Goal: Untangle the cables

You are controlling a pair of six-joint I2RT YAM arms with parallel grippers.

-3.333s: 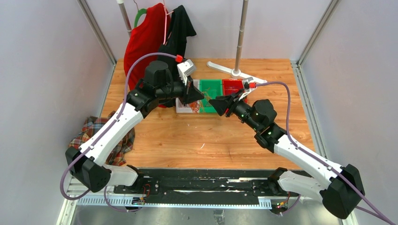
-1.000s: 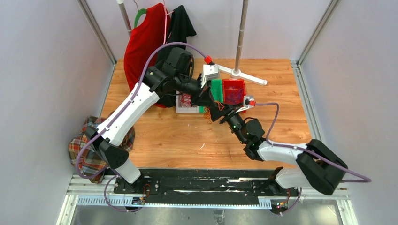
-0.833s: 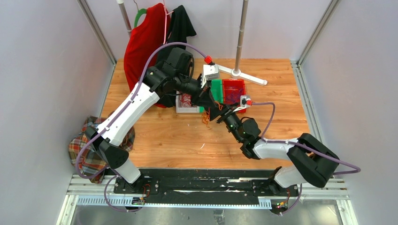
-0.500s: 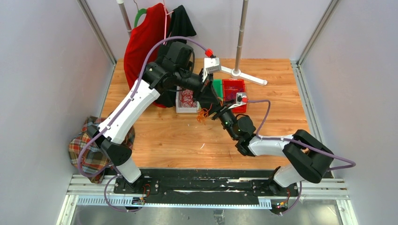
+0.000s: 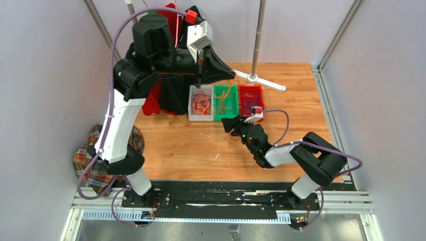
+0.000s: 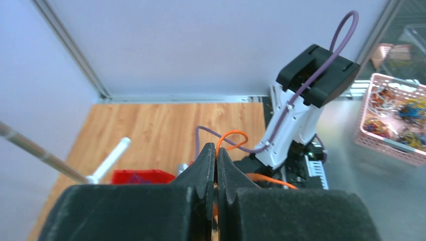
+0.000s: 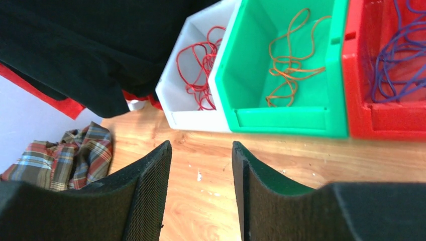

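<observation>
Held high, the left end effector [image 6: 216, 152] is clamped on an orange cable [image 6: 234, 133] that hangs toward the green bin [image 7: 286, 120]. The right end effector [image 7: 200, 168] hovers low over the table [image 7: 311, 168], fingers apart and empty.

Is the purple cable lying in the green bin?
No, in the right wrist view the purple cable lies in the red bin, while the green bin holds only an orange cable.

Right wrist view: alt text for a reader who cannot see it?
Open right tool above a wooden table, facing three bins side by side: white bin holding red cable, green bin with orange cable, red bin with purple cable. Black cloth upper left.
</observation>
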